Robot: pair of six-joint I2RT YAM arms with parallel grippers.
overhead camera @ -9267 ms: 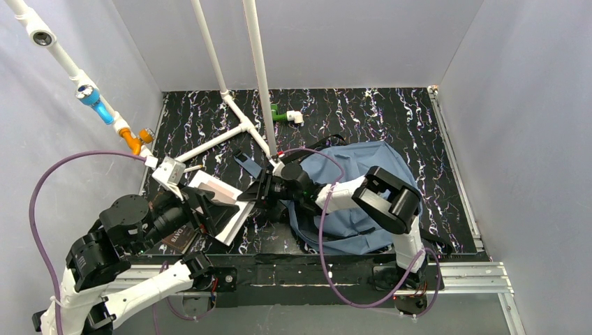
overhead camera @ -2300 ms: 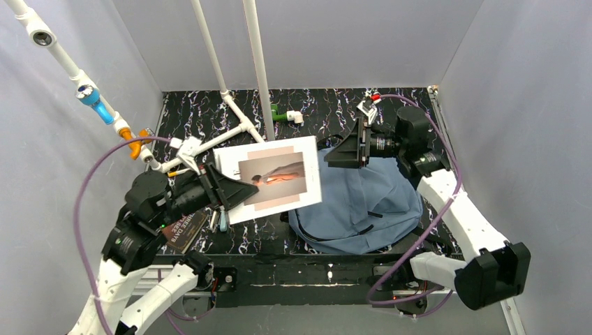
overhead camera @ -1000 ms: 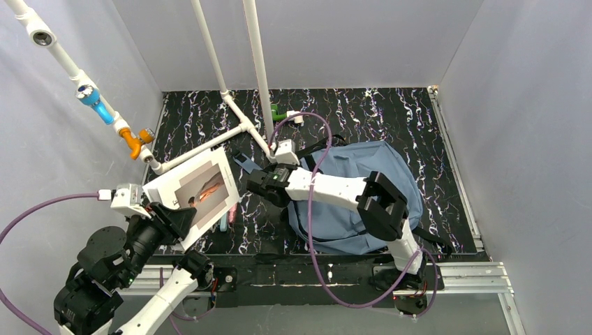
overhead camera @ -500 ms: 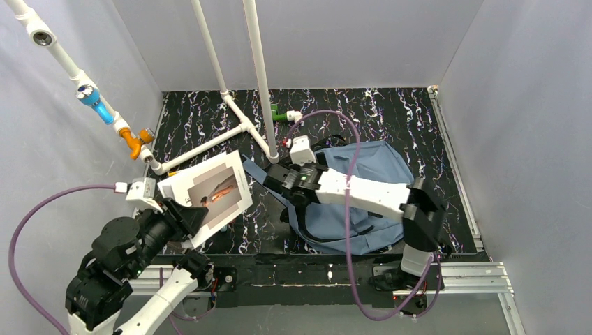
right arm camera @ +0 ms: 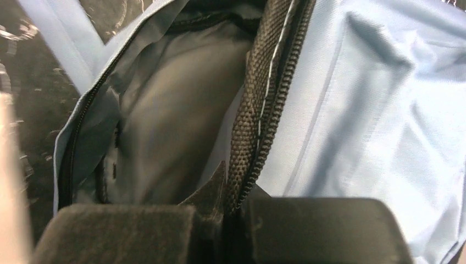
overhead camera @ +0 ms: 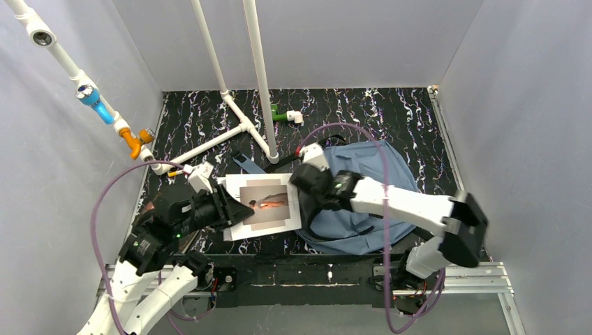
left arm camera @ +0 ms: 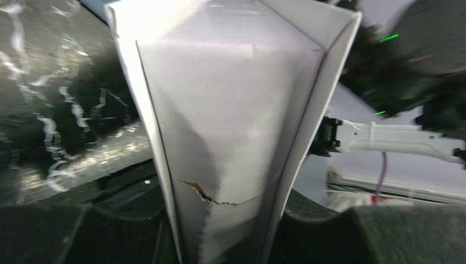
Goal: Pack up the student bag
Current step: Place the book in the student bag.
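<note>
The large, soft, slate-blue fabric student bag (overhead camera: 380,174) lies flat on the black marbled counter (overhead camera: 391,112), right of the middle and toward the near edge. Its long axis runs left to right, and its unzipped mouth points left. Your right fingers (right arm camera: 308,231) are together, clamped on the black zip edge (right arm camera: 269,93) at that mouth, with grey lining (right arm camera: 165,121) showing inside. Your left fingers (left arm camera: 357,236) are clamped on a thick white book (overhead camera: 269,202) with a picture on its cover. The book sits just left of the mouth, so the bag lies to its right. The coming move, as I judge it, is a rightward push along the bag's long axis while your right arm holds the mouth open.
</note>
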